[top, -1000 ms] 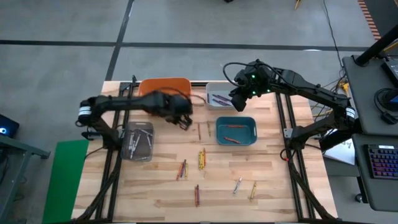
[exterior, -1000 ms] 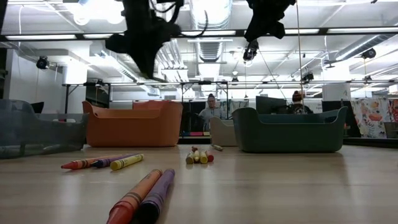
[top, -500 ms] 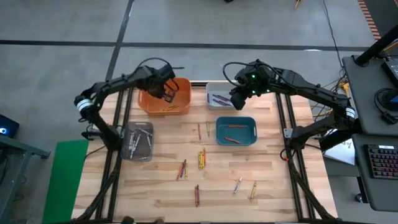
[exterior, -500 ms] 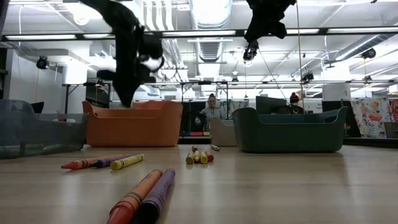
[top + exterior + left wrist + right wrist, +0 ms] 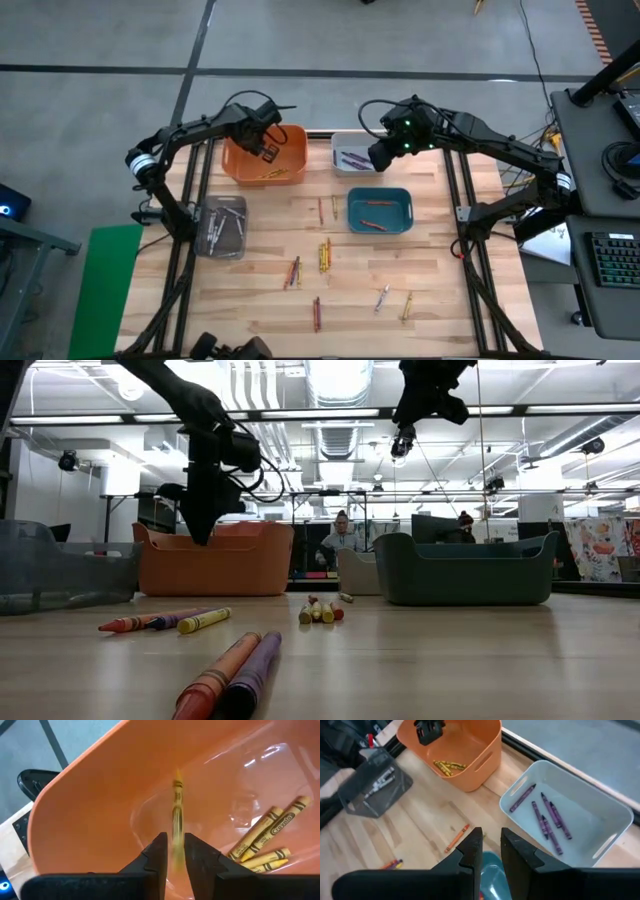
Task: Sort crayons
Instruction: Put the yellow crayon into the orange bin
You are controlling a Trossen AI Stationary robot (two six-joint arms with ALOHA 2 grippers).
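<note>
Left gripper (image 5: pixel 173 851) over orange bin (image 5: pixel 288 172) at bench's far edge, jaws parted, yellow crayon (image 5: pixel 176 810) dropping; right gripper (image 5: pixel 490 842) narrowly parted, empty; next grab a loose crayon mid-bench.

The left gripper (image 5: pixel 173 851) hangs over the orange bin (image 5: pixel 95 805), fingers slightly apart, a blurred yellow crayon (image 5: pixel 176 815) between and beyond them. More yellow crayons (image 5: pixel 265 840) lie on the bin's floor.
</note>
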